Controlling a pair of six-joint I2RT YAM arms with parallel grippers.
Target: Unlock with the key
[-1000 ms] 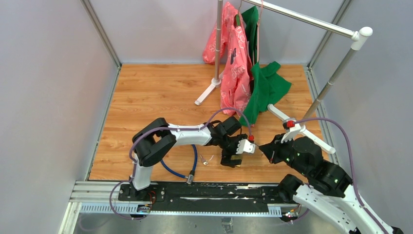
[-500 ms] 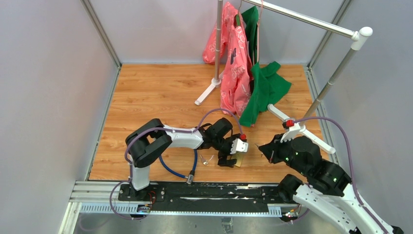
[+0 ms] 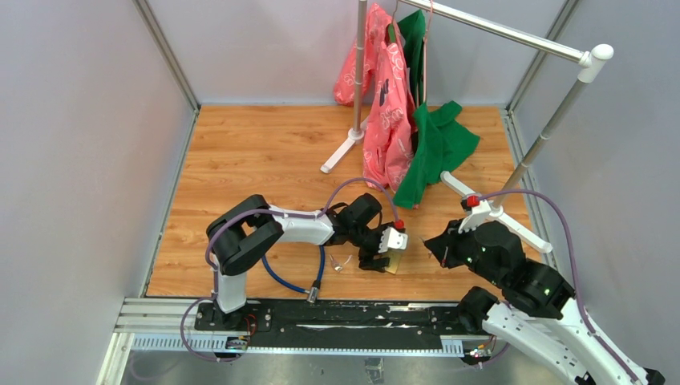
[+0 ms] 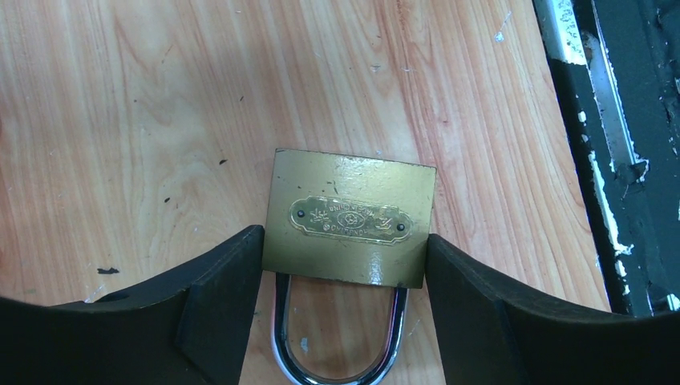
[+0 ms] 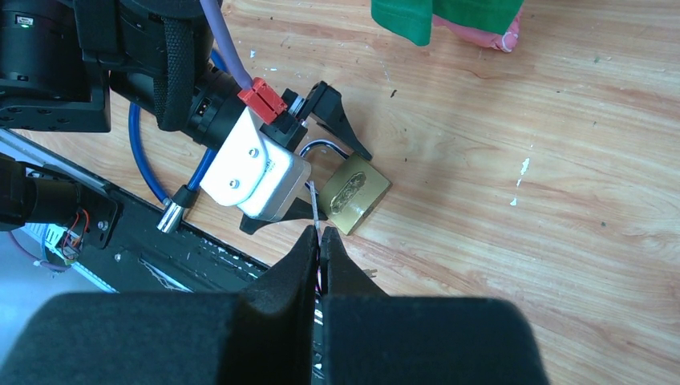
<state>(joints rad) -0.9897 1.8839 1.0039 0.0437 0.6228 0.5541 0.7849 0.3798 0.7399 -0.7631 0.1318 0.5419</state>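
Left gripper low over light wooden tabletop, wrist pitched down. Its jaws pinch both sides of the rectangular brass padlock, lying flat near-centre, probably steadying it with the keyhole end free. Right gripper, just right, angled down, is pressed together on thin silver key, tip aimed at the lock.

Brass-gold padlock, chrome shackle, pale wood-grain table
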